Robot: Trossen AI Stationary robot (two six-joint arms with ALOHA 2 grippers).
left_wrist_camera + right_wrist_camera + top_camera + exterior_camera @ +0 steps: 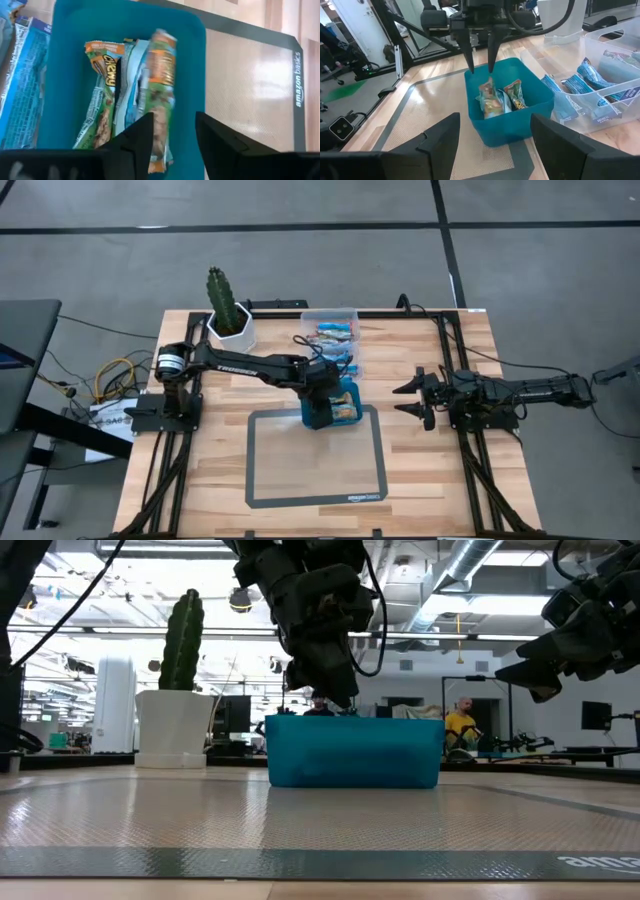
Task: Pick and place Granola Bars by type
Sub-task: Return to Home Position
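A: Where are the bars?
B: The tan bars (160, 75) lie piled in the teal bin (512, 125), mid-frame in the high view, leaning over one another. The blue bars (590, 75) sit in the clear box (330, 313), just above the bin in that frame.
A: And the tools?
B: The left tool (480, 69) hovers over the bin, fingers spread, holding nothing. The right tool (405, 400) hangs above the bench (440, 470) at the right of the frame, also spread and empty.
A: How would a bar handle?
B: Probably light, with a slick, crinkly wrapper and a crumbly core. A gentle pinch across the narrow middle should suit. The sealed ends would likely fold and slip.
A: Anything left to sort?
B: No bar shows loose on the bench, so the sorting looks done.
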